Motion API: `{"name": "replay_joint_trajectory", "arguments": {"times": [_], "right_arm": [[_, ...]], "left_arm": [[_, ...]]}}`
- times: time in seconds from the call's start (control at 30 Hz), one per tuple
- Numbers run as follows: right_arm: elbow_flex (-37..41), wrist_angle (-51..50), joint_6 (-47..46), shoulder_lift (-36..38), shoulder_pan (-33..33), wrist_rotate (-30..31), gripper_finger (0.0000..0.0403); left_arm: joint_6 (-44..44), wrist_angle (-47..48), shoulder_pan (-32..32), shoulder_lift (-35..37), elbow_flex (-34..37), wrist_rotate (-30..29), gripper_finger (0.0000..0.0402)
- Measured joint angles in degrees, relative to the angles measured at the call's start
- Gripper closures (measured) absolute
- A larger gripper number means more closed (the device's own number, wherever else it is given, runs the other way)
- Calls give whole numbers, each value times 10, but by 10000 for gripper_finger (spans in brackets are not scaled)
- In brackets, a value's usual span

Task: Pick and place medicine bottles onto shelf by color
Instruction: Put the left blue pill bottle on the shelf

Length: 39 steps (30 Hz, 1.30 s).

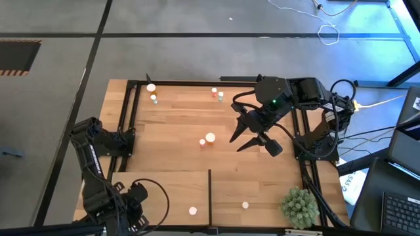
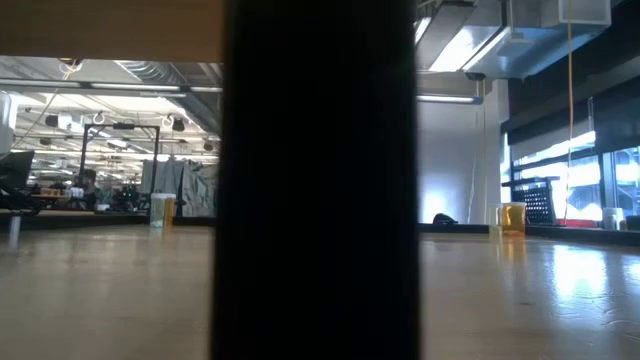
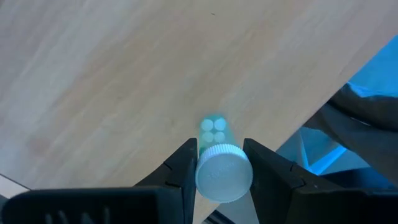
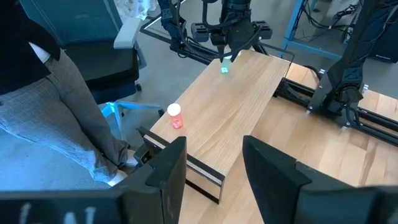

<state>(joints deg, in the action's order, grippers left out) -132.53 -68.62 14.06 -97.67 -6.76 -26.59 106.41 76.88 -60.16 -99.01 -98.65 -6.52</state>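
Note:
My left gripper [image 3: 217,167] is shut on a greenish medicine bottle [image 3: 214,127] with a white cap, over the left end of the pale shelf [image 4: 249,99]. The right wrist view shows that bottle [image 4: 225,68] far off, under the left arm. A pinkish-red bottle [image 4: 175,116] stands on the shelf left of the dark divider [image 1: 210,190], and another bottle [image 1: 245,205] stands right of it. Several more bottles stand on the tabletop, two at mid-table [image 1: 207,139] and others at the far edge [image 1: 152,92] [image 1: 217,94]. My right gripper [image 1: 252,141] hovers open above mid-table. My left gripper pinches the greenish bottle between its two fingers [image 3: 186,168], one on each side of the white cap [image 3: 224,174]. The fingers come from above, pointing down. The bottle hangs upright below them, over the shelf board. Whether its bottom touches the board I cannot tell.
A spiky green plant ball [image 1: 300,206] sits at the table's near right corner. Black frame rails [image 1: 131,124] run along the table's sides and far edge. A person in grey trousers [image 4: 56,124] stands beside the shelf's near edge. The low view is half blocked by the divider [image 2: 318,180].

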Motion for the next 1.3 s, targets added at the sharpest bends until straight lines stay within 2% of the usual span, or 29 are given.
{"name": "replay_joint_trajectory", "arguments": {"times": [1.3], "right_arm": [[0, 3, -5, 0, 0, 0, 243]], "left_arm": [[14, -4, 0, -1, 1, 15, 295]]}}
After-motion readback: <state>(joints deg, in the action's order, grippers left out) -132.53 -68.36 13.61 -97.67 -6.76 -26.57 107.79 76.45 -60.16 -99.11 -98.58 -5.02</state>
